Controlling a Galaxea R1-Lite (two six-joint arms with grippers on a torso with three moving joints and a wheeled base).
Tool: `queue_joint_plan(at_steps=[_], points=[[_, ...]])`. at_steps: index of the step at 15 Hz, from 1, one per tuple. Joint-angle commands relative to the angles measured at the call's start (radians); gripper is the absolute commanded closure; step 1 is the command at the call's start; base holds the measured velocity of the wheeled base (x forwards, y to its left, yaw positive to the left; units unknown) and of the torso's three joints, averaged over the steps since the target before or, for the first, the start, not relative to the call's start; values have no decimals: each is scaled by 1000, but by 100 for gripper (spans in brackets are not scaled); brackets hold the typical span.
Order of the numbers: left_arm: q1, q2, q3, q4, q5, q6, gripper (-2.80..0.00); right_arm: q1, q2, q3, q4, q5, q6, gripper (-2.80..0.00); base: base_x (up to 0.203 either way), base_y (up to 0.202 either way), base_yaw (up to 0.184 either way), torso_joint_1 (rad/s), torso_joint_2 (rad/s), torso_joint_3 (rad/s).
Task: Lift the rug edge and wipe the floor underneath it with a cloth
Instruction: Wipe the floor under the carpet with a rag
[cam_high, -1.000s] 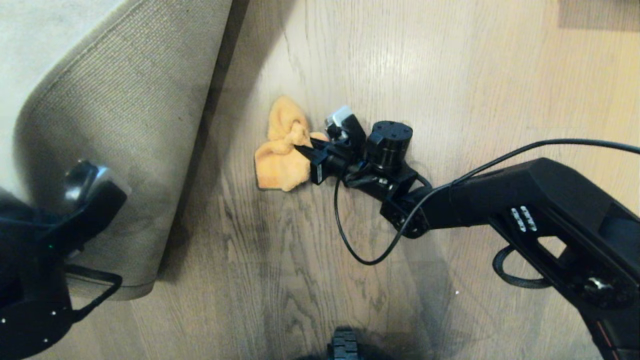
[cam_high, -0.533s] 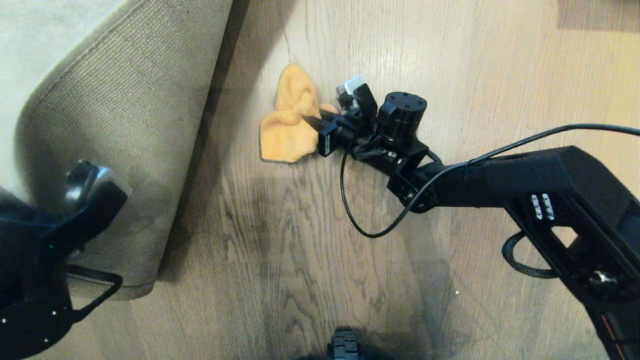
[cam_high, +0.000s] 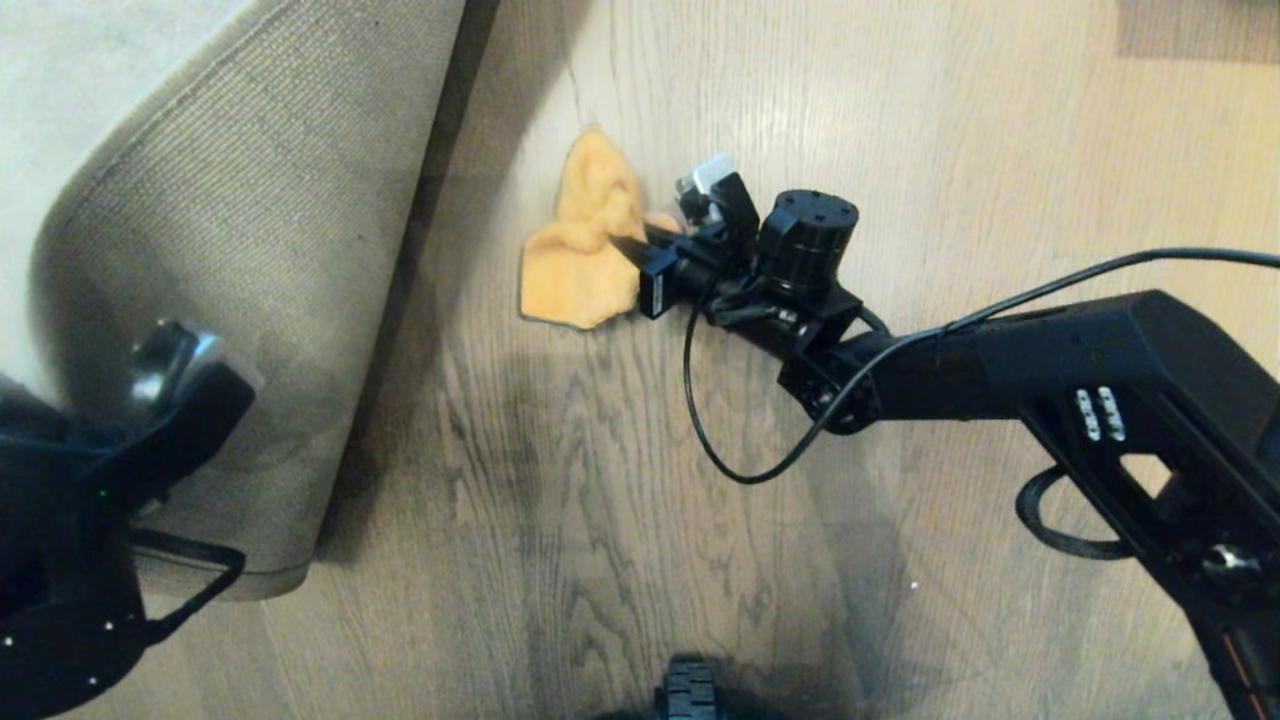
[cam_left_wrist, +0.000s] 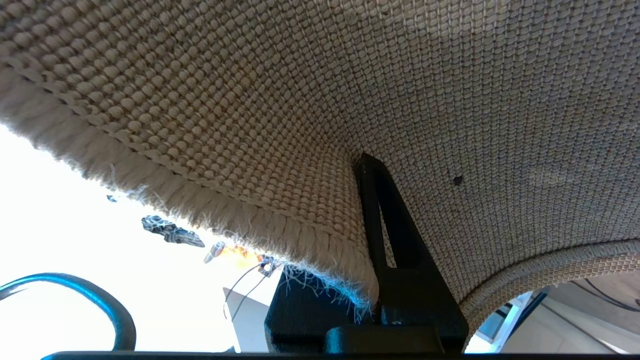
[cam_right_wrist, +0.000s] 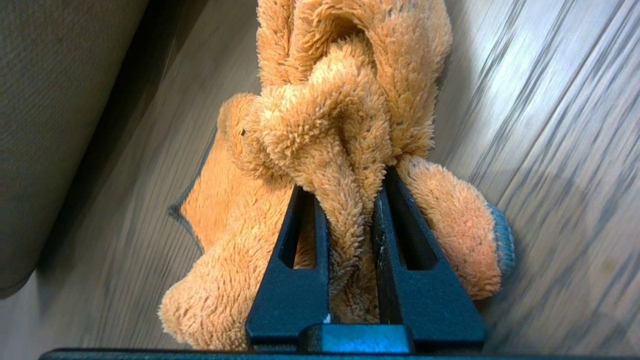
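Wiping is under way in the head view: the cloth (cam_high: 585, 250) is seen higher in the frame than a second ago, pushed up along the floor (cam_high: 900, 150) by the right gripper (cam_high: 640, 262), whose jaws are closed on a bunched fold of it. From this it is judged that a forward stroke is being made over the boards bared beside the folded rug, and that more of the strip nearer the fold is left to cover. The rug edge (cam_high: 180, 250) is held turned back at the left of the frame, its woven backing upward, by the left gripper (cam_high: 175, 375) at lower left, unmoved. A wheel (cam_high: 688, 690) is seen at the bottom centre, well apart from the cloth.

In the left wrist view, the rug edge (cam_left_wrist: 280, 220) is shown clamped in closed jaws, fringe hanging at the frame's lower middle.

In the right wrist view, the cloth (cam_right_wrist: 330, 150) is gripped between both fingers (cam_right_wrist: 295, 280), and the folded rug is seen at the left; it is judged the only obstacle to strokes that way.
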Motion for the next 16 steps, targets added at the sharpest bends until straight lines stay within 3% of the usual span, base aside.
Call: queue_joint_plan(at_steps=[1, 5, 11, 16], points=[[0, 2, 0, -7, 7, 8, 0, 17, -14, 51, -6, 9, -3, 0, 0, 0, 0, 0, 0, 0], [0, 2, 0, -7, 7, 8, 0, 51, -78, 266, -55, 9, -4, 0, 0, 0, 0, 0, 0, 0], [0, 3, 1, -7, 5, 5, 0, 120, -189, 757, -269, 8, -8, 0, 0, 0, 0, 0, 0, 0], [0, 3, 1, -7, 7, 5, 0, 167, -182, 874, -301, 11, -8, 0, 0, 0, 0, 0, 0, 0]])
